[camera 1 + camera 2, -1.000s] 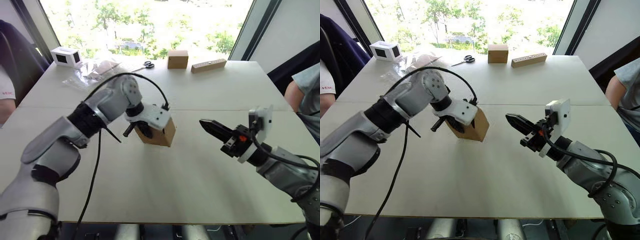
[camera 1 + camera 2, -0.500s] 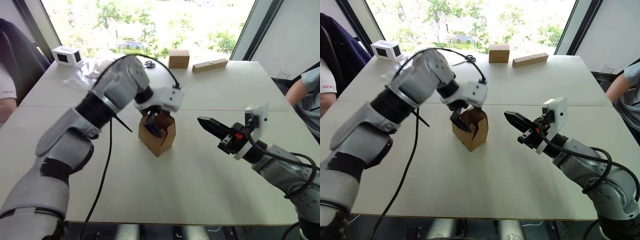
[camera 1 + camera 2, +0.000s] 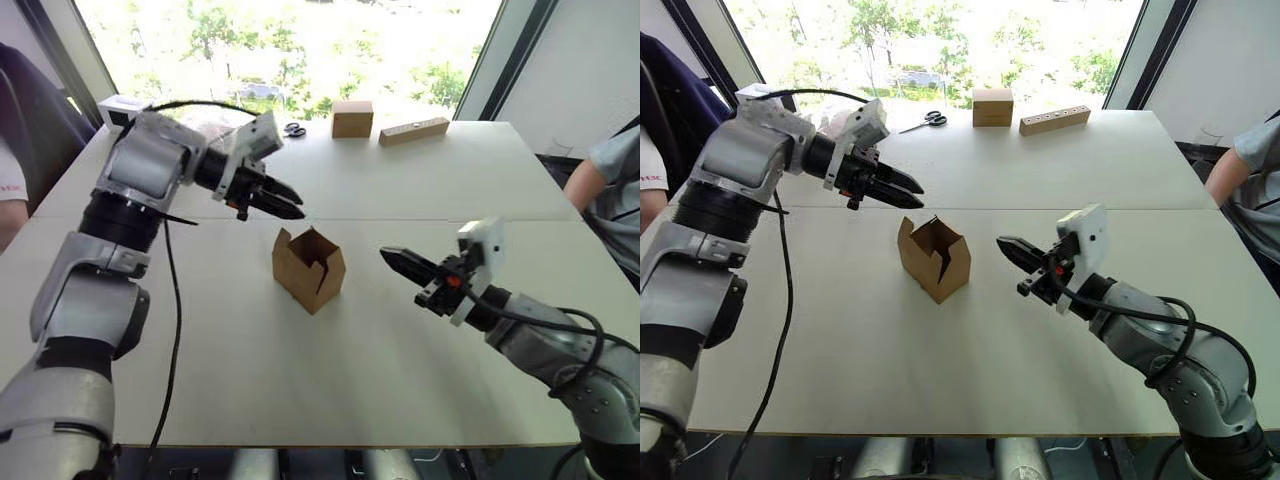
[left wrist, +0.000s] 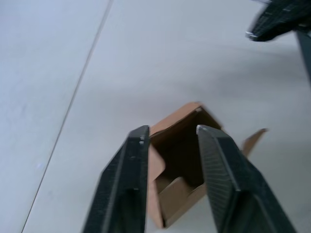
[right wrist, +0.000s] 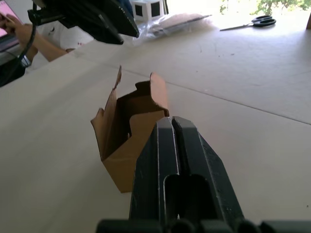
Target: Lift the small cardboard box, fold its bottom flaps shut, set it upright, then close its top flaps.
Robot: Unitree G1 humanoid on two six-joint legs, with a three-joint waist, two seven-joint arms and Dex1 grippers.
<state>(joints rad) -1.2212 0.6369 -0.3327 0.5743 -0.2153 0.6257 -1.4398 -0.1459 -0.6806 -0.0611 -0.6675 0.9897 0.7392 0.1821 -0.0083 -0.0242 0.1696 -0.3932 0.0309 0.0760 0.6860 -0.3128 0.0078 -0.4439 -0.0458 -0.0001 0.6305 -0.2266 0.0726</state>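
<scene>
1. The right gripper [image 3: 1006,244] hangs low over the near part of the white table [image 3: 400,350], its two black fingers pressed together and holding nothing; it points at the small cardboard box [image 3: 308,268] from that box's right, near it but apart from it.
2. The small cardboard box stands upright on the table at mid-depth, between the two grippers, touched by neither; its top flaps [image 5: 158,92] stand raised, so the brown inside is in sight from above.
3. The left gripper [image 3: 291,200] hovers above and beyond the box to its left, fingers parted with a gap between them, empty; in the left wrist view the open box shows between its fingers [image 4: 127,184].
4. At the far edge by the window sit a tidy cube box [image 3: 352,118], a long wooden bar [image 3: 415,130], scissors [image 3: 930,120] and a small white device [image 3: 120,108].
</scene>
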